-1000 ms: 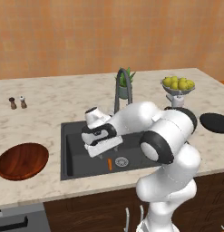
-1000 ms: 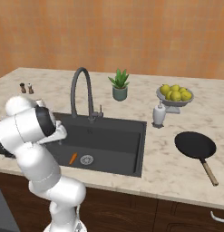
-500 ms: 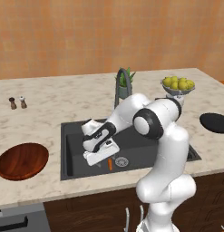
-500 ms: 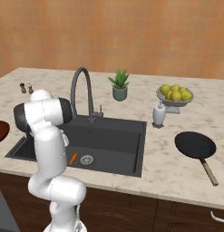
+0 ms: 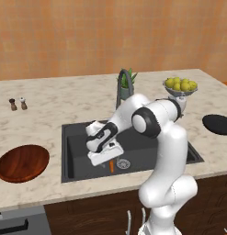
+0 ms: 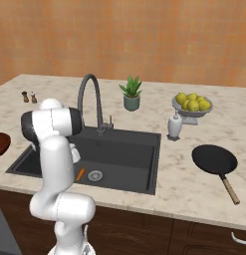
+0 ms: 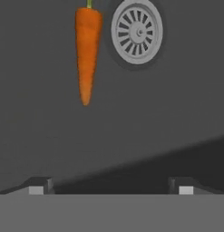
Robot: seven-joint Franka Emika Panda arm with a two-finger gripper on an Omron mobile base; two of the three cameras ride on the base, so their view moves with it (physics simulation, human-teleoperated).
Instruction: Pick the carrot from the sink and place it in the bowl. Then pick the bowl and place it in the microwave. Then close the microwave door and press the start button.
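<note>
Dark sink point(image 7: 50, 145) floor, carrot point(image 7: 87, 54) ahead of spread fingers point(image 7: 40, 186), untouched

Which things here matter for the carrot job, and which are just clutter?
Job:
carrot, on the sink floor beside the drain
wooden bowl, left on the counter
hand, open above the sink floor

Clutter:
fruit bowl
black pan
potted plant
salt and pepper shakers

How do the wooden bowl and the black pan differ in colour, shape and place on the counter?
The wooden bowl is reddish-brown; the black pan is black. The wooden bowl has no handle; the black pan has a long one. The wooden bowl sits left of the sink, the black pan right of it. Both are round, shallow and hold nothing.
</note>
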